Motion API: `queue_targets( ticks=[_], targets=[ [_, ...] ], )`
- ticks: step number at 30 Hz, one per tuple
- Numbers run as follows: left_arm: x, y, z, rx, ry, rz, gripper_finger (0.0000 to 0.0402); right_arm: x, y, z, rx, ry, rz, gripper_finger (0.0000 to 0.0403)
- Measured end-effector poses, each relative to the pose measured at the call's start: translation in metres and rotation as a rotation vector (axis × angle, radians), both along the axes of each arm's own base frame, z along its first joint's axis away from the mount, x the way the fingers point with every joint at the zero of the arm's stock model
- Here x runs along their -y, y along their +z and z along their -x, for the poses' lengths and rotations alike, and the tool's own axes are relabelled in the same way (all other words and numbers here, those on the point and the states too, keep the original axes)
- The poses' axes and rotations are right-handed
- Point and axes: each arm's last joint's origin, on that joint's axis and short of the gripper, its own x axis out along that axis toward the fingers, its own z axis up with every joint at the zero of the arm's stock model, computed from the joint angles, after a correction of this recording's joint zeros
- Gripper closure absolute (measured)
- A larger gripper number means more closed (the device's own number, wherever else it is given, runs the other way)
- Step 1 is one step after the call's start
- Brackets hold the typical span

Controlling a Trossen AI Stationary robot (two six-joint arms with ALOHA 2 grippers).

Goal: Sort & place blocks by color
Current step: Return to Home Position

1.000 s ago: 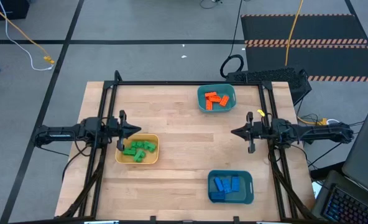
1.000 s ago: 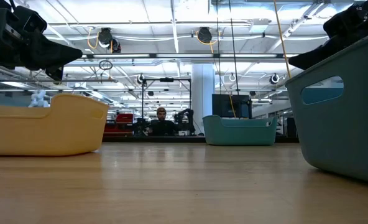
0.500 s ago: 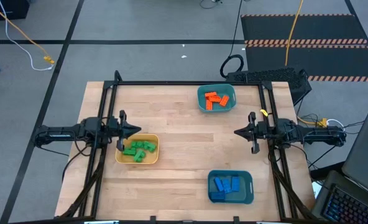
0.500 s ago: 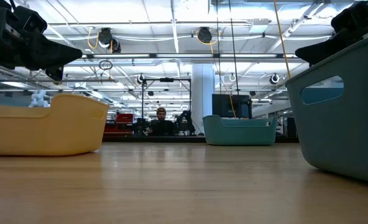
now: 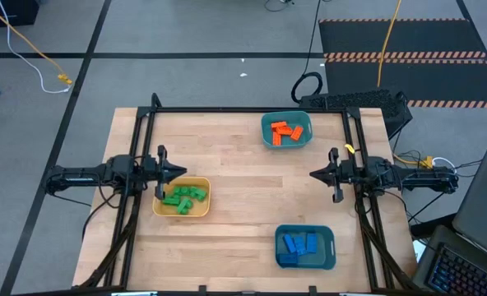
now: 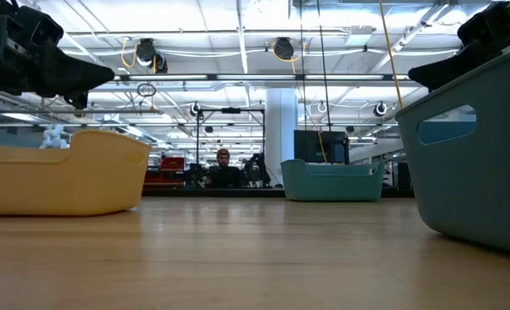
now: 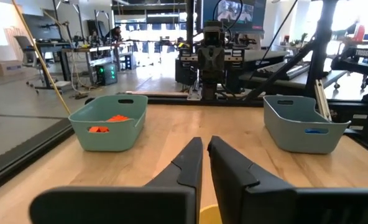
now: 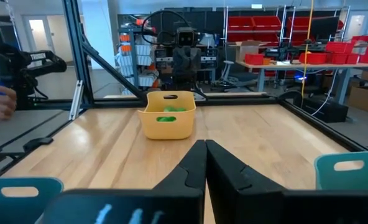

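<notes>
Green blocks [image 5: 183, 197] lie in the yellow tray [image 5: 202, 204] at the table's left. Orange blocks [image 5: 286, 131] fill the teal tray [image 5: 267, 123] by the far edge. Blue blocks [image 5: 298, 244] rest in the teal tray [image 5: 329, 256] near the front edge. My left gripper [image 5: 185, 171] hovers shut above the yellow tray's far-left corner, pointing right; its wrist view shows the fingertips [image 7: 205, 149] together. My right gripper [image 5: 312, 174] is shut at the table's right side, pointing left, with fingertips [image 8: 204, 149] closed over bare wood.
A black frame [image 5: 252, 108] runs along the table's far and side edges. Bare wood [image 5: 243, 185] spreads between the three trays. In the low view the yellow tray [image 6: 61, 172] and a teal tray [image 6: 479, 164] stand close to the camera. A person [image 6: 223, 168] sits far behind the table.
My right gripper has drawn back a little toward the table's right edge, staying shut. The left arm and all blocks have kept still.
</notes>
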Motion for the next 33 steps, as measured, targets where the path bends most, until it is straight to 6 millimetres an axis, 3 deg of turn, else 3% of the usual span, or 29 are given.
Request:
queue_targets(
  ticks=[33],
  targets=[
    [0.0000, 0.0000, 0.0000, 0.002, 0.000, 0.014, 0.0353, 0.0000, 0.0012, 0.0001, 0.010, 0.000, -0.015, 0.0403]
  ],
)
